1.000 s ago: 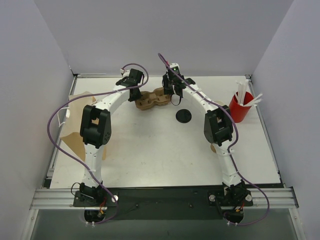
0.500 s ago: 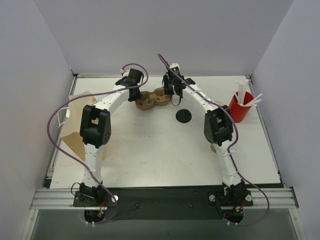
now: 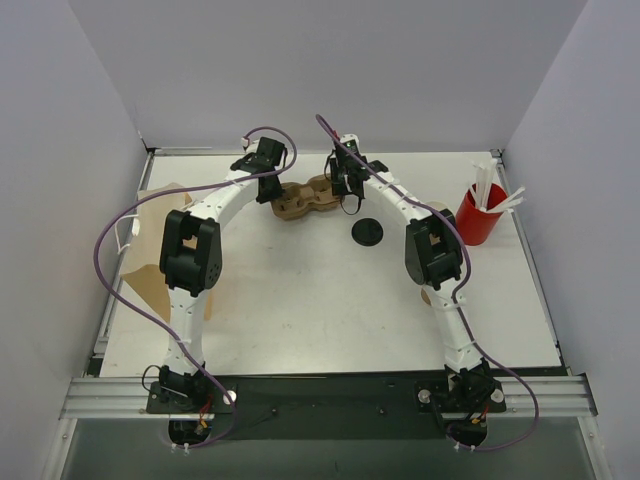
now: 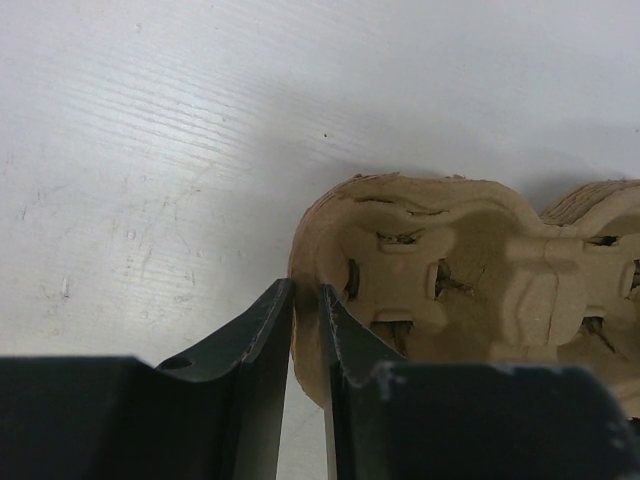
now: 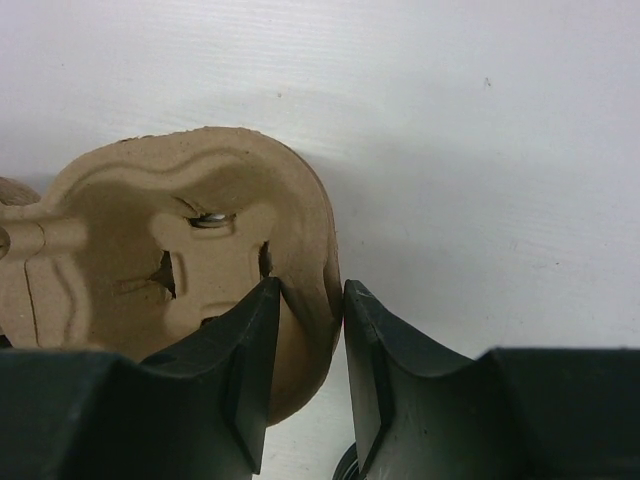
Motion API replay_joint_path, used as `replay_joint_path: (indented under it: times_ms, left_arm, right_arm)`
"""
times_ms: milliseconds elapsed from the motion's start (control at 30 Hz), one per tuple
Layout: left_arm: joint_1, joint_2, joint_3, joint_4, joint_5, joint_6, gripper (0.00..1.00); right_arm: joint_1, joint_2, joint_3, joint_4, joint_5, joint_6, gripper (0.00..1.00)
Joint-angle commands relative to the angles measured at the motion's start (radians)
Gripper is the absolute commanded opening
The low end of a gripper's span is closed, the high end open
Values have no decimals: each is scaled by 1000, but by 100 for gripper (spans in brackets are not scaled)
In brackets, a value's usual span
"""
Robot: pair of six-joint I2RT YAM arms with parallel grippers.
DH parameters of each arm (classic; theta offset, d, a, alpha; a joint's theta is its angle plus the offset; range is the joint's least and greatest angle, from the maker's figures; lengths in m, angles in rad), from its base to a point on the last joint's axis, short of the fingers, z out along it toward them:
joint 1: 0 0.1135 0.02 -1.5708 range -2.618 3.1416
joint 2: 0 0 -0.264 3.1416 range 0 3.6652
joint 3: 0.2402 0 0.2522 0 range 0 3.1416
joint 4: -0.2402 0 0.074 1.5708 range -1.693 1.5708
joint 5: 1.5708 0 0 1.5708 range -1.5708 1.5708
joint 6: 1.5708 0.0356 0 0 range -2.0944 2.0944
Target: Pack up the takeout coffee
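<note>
1. A brown moulded-pulp cup carrier (image 3: 305, 200) lies at the far middle of the white surface (image 3: 300, 300), and both arms reach to it, one from each side.
2. The left end effector (image 3: 271, 189) is at the left end of the carrier. In the left wrist view its fingers (image 4: 262, 340) are almost closed, and the thin rim wall of the carrier (image 4: 450, 270) is pinched between them.
3. The right end effector (image 3: 345, 188) is at the right end. In the right wrist view one finger (image 5: 250, 350) is inside the cup well and the other is outside it. The gap is about the same here, and the carrier wall (image 5: 120, 240) fills it.
4. The takeout coffee (image 3: 367, 232) stands on the surface just near and right of the carrier, apart from it and in no well. From above only its round black lid shows (I cannot make out the side of the cup).
5. A red cup (image 3: 478, 218) with white straws (image 3: 490, 190) stands at the far right.
6. A brown paper bag (image 3: 150, 275) lies at the left edge, partly behind the left arm.
</note>
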Motion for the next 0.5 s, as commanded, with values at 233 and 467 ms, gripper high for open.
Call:
replay_joint_path:
  times_ms: [233,467]
  left_arm:
    - [5,5,37,26,25,33,22]
    - [5,-1,45,32,34,53,15]
  right_arm:
    - [2,-36,16,1,41,-4,29]
    - [14,-43,3,7,78,-38,38]
